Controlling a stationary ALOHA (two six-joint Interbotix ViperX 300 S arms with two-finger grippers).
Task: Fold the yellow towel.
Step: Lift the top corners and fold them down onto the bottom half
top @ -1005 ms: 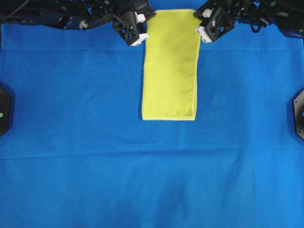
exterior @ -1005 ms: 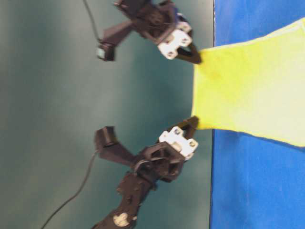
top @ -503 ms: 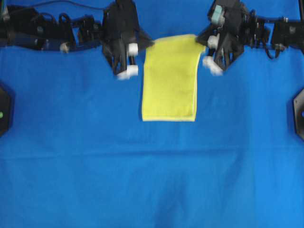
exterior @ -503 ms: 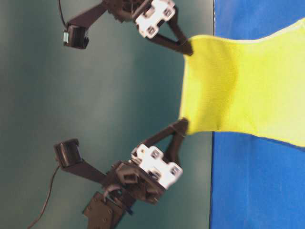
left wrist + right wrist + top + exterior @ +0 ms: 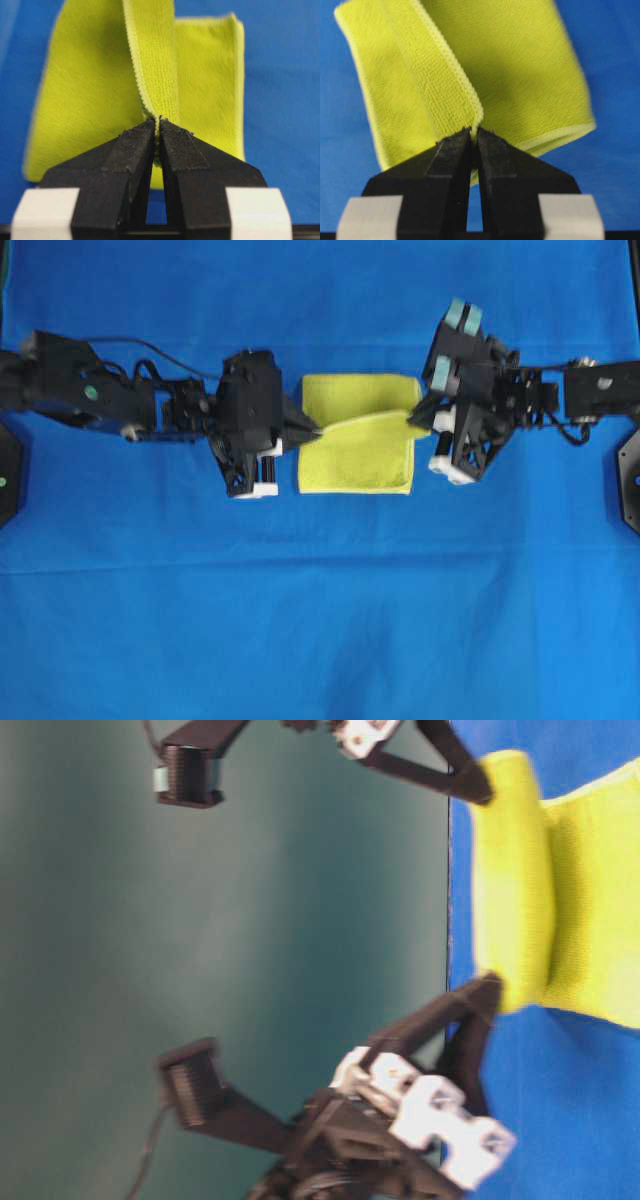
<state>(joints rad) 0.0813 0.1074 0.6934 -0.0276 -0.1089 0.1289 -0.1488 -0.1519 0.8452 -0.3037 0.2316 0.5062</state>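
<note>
On blue cloth (image 5: 320,620), unmarked yellow towel (image 5: 355,455), both corners in fingers (image 5: 135,150).

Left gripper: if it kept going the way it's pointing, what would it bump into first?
The left gripper points across and down. It already pinches the yellow towel, so the towel's lifted edge comes first, then probably the towel's lower part and the table under it, though depth is unclear.
</note>
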